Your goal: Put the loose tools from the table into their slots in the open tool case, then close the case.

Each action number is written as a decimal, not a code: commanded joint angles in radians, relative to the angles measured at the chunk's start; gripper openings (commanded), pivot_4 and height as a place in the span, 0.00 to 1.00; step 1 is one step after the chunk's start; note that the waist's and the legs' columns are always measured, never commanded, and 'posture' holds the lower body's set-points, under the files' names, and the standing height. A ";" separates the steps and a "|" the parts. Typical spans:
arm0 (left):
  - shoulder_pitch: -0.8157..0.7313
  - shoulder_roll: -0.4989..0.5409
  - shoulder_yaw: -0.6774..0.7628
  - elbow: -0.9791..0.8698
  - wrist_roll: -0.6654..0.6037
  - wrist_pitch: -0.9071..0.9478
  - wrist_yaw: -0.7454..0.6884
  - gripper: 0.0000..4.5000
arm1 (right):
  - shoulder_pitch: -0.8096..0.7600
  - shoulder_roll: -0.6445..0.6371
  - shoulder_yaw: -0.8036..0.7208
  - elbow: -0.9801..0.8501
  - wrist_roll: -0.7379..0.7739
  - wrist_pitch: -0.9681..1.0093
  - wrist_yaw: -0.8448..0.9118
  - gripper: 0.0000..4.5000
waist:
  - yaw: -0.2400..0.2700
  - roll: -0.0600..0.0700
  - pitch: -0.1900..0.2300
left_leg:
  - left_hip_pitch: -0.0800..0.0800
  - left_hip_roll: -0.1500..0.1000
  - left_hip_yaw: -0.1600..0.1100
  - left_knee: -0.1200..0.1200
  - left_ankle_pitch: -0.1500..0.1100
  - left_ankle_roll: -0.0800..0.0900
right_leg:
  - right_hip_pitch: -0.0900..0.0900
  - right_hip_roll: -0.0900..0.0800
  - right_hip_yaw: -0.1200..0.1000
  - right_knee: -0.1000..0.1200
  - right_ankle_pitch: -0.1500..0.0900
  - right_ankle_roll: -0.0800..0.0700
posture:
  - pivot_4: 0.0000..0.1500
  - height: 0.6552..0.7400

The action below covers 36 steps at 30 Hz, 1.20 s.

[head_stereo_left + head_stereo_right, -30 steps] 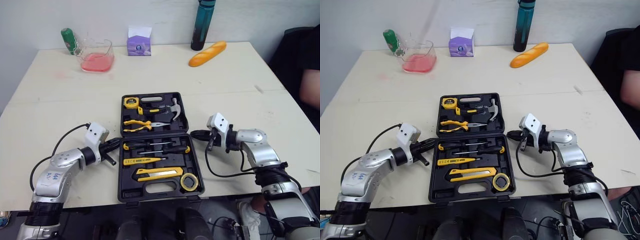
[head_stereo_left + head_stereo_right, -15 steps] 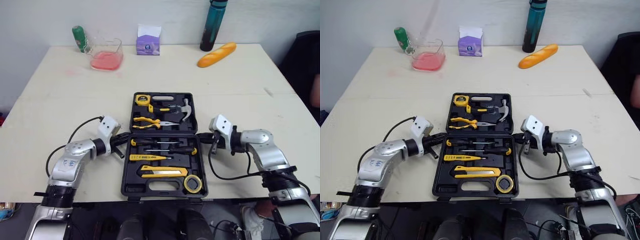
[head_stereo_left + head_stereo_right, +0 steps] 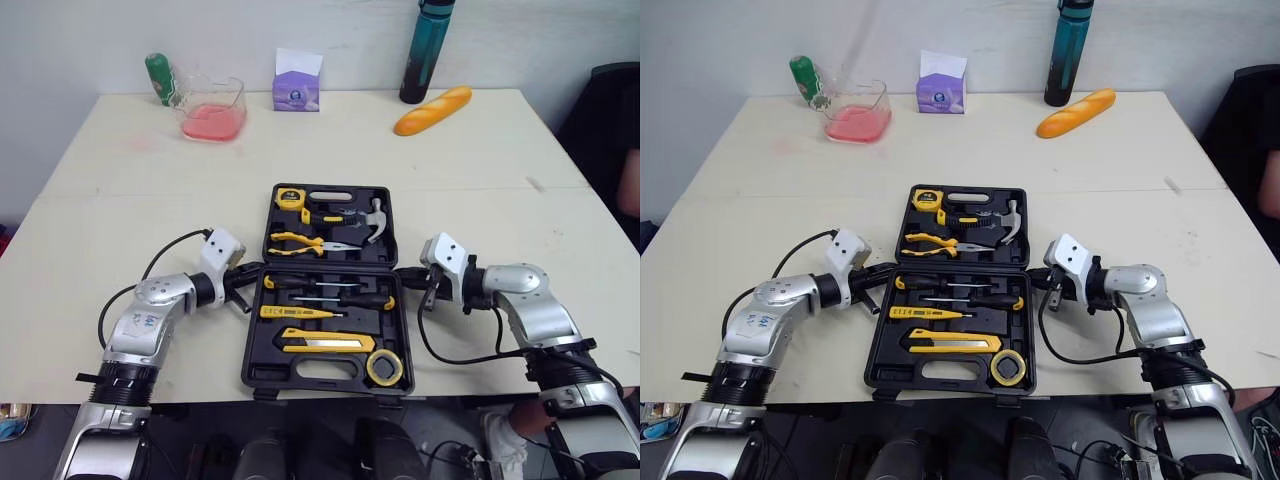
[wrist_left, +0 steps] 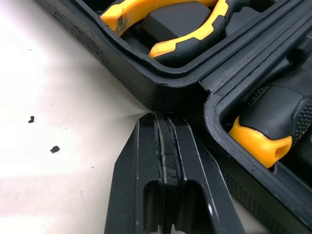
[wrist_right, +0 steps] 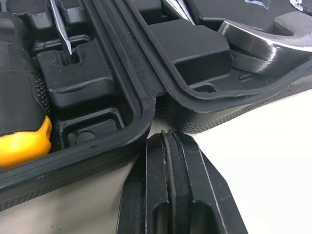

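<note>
The black tool case (image 3: 320, 373) lies open at the table's near middle. Its far half holds a tape measure (image 3: 290, 199), pliers (image 3: 300, 240) and a hammer (image 3: 365, 217). Its near half holds two screwdrivers (image 3: 330, 288), a yellow tester (image 3: 295, 313), a utility knife (image 3: 325, 342) and a yellow tape roll (image 3: 383, 368). My left gripper (image 3: 250, 283) is shut, its tip (image 4: 163, 119) against the left end of the hinge. Shut too, my right gripper (image 3: 402, 271) has its tip (image 5: 168, 136) at the right end of the hinge. Neither holds anything.
Along the table's far edge stand a green bottle (image 3: 158, 78), a clear container of pink liquid (image 3: 212, 110), a purple tissue box (image 3: 297, 85), a teal bottle (image 3: 425, 45) and a bread loaf (image 3: 432, 108). A person's arm (image 3: 628, 180) shows at the right edge.
The camera has shifted, so the whole scene sits further right. Both grippers stay shut at the two ends of the case hinge.
</note>
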 commanded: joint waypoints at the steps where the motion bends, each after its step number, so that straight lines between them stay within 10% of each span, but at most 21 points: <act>1: 0.052 0.084 0.078 -0.053 -0.019 0.023 -0.022 0.15 | 0.002 -0.051 -0.027 0.004 0.006 0.059 0.009 0.00 | -0.006 0.000 0.000 | 0.000 0.001 0.000 0.000 0.000 0.000 | 0.000 0.000 0.000 0.001 0.000 0.000 | 1.00 1.00; 9: 0.045 0.205 0.251 -0.144 -0.170 0.040 -0.111 0.95 | -0.067 -0.159 -0.112 -0.076 0.117 0.361 0.016 0.80 | -0.014 0.000 0.002 | -0.004 0.000 -0.002 -0.002 -0.001 0.000 | -0.001 -0.003 -0.003 -0.003 0.000 0.000 | 1.00 1.00; 11: -0.029 0.228 0.265 -0.173 -0.219 0.184 -0.077 1.00 | -0.144 -0.210 -0.073 -0.107 0.103 0.597 -0.001 0.98 | -0.018 0.000 0.003 | -0.008 0.001 -0.003 0.000 -0.001 0.000 | -0.004 -0.004 -0.003 -0.002 0.000 0.000 | 1.00 1.00; 21: -0.411 0.232 0.074 -0.094 -0.276 0.895 0.069 1.00 | -0.469 -0.210 0.051 -0.111 0.206 1.249 -0.012 0.98 | -0.021 -0.002 0.009 | -0.018 -0.001 0.003 0.001 0.002 0.001 | -0.017 0.003 -0.002 0.003 0.001 0.001 | 1.00 1.00; 36: -0.601 0.094 -0.021 0.236 -0.139 0.791 0.172 1.00 | -0.674 -0.016 0.098 0.070 0.199 1.350 -0.233 0.98 | -0.022 -0.002 0.009 | -0.024 -0.008 0.003 0.000 0.003 0.000 | -0.023 0.002 -0.002 0.003 0.002 0.001 | 1.00 1.00</act>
